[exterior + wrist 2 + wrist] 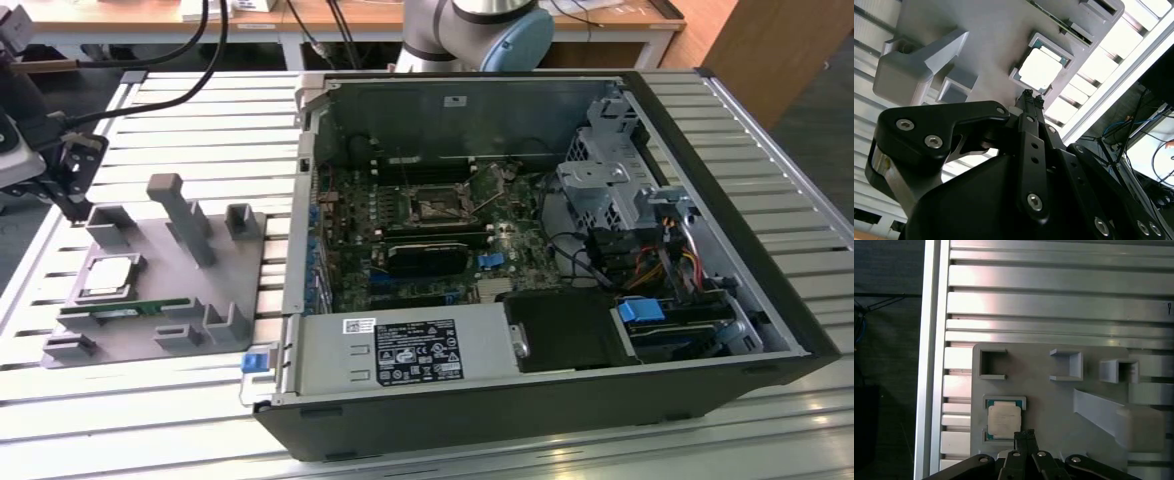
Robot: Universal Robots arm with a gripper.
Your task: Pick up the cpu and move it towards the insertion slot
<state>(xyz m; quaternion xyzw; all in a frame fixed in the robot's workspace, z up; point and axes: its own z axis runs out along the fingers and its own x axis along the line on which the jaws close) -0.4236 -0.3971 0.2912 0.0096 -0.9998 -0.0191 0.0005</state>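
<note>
Fingers: closed against each other, tips meeting, nothing between them. The gripper hangs well above the near edge of the cpu, a small flat square chip with a silvery top and pale rim. The tips do not touch it; I read a wide gap.

The chip lies flat in its pocket on the grey printed fixture plate, beside a narrow green memory stick. The plate rests on the slotted aluminium table.

Step in hand, my judgement: approach to the pick, grasp not yet made. A grasp from here calls for the fingers to part wider than the chip and centre over it, since the tips sit off to one edge.

The insertion slot, a dark square socket in a shiny bracket, lies well apart inside the open black computer case, near the exterior view's middle.

Arm pose: black wrist hardware over the fixture at the exterior view's left, tool pointing down; grey-and-blue arm base behind the case.
</note>
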